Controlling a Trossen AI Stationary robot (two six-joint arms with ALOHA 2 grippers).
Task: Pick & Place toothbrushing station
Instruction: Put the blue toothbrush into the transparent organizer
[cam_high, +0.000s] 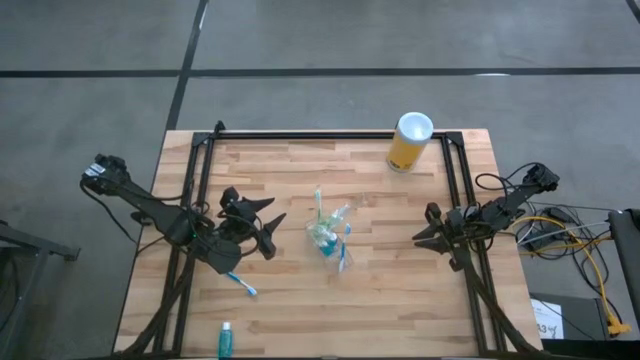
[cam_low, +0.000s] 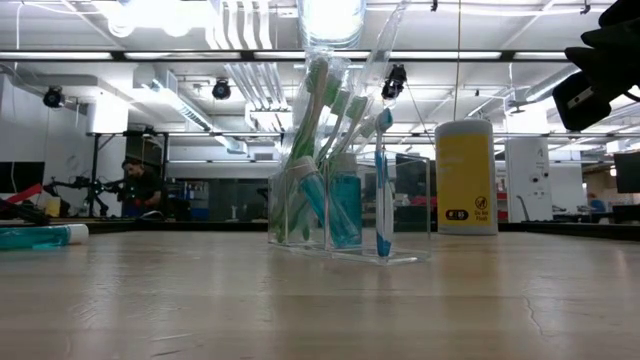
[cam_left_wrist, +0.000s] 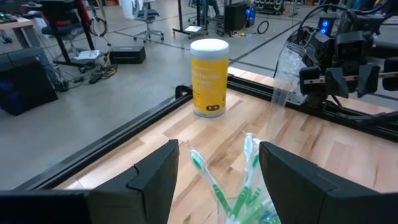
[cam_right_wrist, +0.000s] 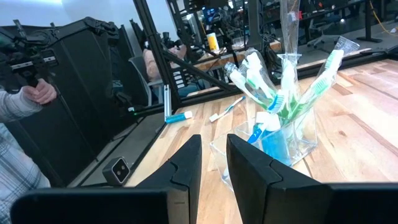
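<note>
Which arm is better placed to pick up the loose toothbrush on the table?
Probably the left. The loose toothbrush lies just beside the open left gripper, on its side of the table. The right gripper is farther away, beyond the clear holder.

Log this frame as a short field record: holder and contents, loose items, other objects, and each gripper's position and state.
holder: clear plastic cup mid-table, upright, holding green and blue toothbrushes and teal tubes
loose items: one blue toothbrush on the table by the left arm; one teal tube at the near edge
other: yellow canister at the far edge
left gripper: open, left of the cup, holding nothing
right gripper: narrow gap between fingers, empty, right of the cup
</note>
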